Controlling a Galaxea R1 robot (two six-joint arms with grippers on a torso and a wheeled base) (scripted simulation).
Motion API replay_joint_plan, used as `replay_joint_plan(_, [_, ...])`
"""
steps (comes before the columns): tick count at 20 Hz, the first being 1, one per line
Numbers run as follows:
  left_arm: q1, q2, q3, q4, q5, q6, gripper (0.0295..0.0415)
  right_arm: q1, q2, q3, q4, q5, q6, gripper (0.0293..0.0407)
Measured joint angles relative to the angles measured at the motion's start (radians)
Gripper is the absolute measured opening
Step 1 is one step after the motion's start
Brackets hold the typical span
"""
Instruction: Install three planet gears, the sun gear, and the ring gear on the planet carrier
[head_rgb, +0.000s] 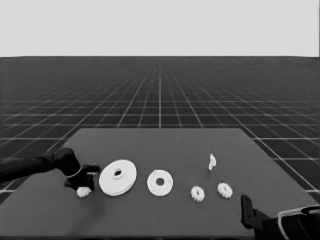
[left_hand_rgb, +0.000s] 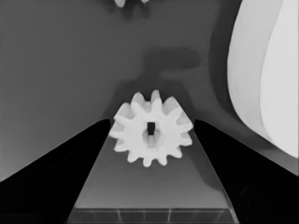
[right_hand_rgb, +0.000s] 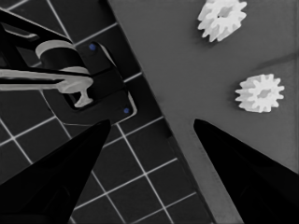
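On the dark desk (head_rgb: 165, 210) the left gripper (head_rgb: 82, 184) hangs over the left end, its fingers (left_hand_rgb: 56, 172) holding a small gear (left_hand_rgb: 152, 129) between them. Just beside it sits the larger round part (head_rgb: 118, 177), and next to that, toward the middle, the smaller round part (head_rgb: 160, 182) with nothing on it. Two more gears (head_rgb: 197, 193) (head_rgb: 225, 189) lie near the front right, a thin white piece (head_rgb: 212, 161) behind them. The right gripper (right_hand_rgb: 152, 135) waits off the front right corner with open fingers.
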Motion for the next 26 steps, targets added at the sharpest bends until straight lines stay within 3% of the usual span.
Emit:
replay_joint_plan(2, [0.001, 0.000, -0.001, 0.000, 0.000, 0.000, 0.0314, 0.000, 0.000, 0.000, 0.000, 0.000, 0.000, 0.0385])
replay_joint_plan(10, [0.000, 0.000, -0.001, 0.001, -0.001, 0.000, 0.0312, 0.000, 0.000, 0.000, 0.000, 0.000, 0.000, 0.0385])
replay_joint_plan(13, [-0.168, -0.068, 0.123, -0.116, 0.126, -0.026, 0.0312, 0.000, 0.000, 0.000, 0.000, 0.000, 0.000, 0.0385])
replay_joint_plan(20, [-0.217, -0.075, 0.134, -0.152, 0.158, -0.026, 0.0312, 0.000, 0.000, 0.000, 0.000, 0.000, 0.000, 0.0385])
replay_joint_plan(21, [-0.217, 0.053, 0.311, -0.094, 0.225, -0.447, 0.0312, 0.000, 0.000, 0.000, 0.000, 0.000, 0.000, 0.0385])
replay_joint_plan(22, [-0.218, 0.329, 0.332, -0.086, 0.277, -0.681, 0.0312, 0.000, 0.000, 0.000, 0.000, 0.000, 0.000, 0.0385])
replay_joint_plan(24, [-0.217, 0.637, 0.152, -0.098, 0.293, -0.756, 0.0313, 0.000, 0.000, 0.000, 0.000, 0.000, 0.000, 0.0385])
replay_joint_plan(26, [-0.216, 0.735, 0.045, -0.102, 0.289, -0.739, 0.0312, 0.000, 0.000, 0.000, 0.000, 0.000, 0.000, 0.0385])
